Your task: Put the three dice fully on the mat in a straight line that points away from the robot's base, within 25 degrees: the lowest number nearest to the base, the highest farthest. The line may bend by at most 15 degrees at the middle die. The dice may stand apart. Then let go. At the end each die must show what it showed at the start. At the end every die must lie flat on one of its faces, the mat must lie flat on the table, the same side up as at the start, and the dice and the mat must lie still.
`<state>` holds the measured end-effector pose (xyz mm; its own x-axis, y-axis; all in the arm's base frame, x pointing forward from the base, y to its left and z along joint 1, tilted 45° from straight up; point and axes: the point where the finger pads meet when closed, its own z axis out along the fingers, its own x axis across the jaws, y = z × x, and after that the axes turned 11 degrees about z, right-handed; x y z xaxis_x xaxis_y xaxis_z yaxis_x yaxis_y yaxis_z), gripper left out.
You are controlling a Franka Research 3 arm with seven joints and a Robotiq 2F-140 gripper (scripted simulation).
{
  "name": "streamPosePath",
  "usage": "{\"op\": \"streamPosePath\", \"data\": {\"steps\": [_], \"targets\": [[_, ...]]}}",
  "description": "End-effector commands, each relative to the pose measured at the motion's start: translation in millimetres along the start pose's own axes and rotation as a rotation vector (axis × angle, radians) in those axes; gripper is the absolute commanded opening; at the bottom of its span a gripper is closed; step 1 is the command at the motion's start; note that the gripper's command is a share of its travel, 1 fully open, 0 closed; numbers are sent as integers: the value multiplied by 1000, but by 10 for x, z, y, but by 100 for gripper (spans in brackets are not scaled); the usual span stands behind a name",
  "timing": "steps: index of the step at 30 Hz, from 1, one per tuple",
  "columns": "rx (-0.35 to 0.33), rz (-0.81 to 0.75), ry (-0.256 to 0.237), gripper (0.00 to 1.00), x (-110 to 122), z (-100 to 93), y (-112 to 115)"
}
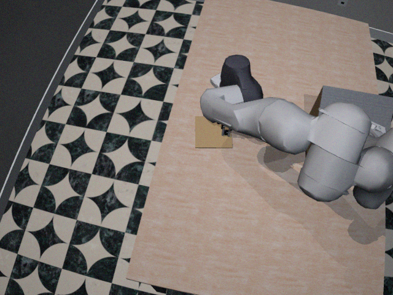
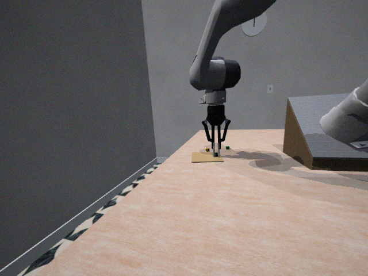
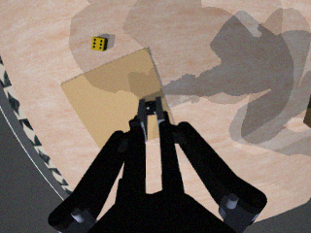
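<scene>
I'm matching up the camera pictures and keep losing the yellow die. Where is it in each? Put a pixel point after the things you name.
Top: not visible.
Exterior: yellow die [image 2: 207, 149] [image 3: 99, 44] just left of centre, beyond the mat.
Wrist: upper left, off the mat.
Shared landmark: the tan mat [image 1: 207, 134] [image 2: 202, 157] [image 3: 97, 99].
</scene>
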<state>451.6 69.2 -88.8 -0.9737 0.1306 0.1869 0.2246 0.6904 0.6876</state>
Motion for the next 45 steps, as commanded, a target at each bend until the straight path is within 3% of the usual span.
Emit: {"op": "streamPosePath", "data": {"steps": [1,41,45], "targets": [[0,-6,-3,7,-14,5,-3],[0,-6,-3,7,-14,8,-3],[0,-6,-3,11,-14,8,-3]]}}
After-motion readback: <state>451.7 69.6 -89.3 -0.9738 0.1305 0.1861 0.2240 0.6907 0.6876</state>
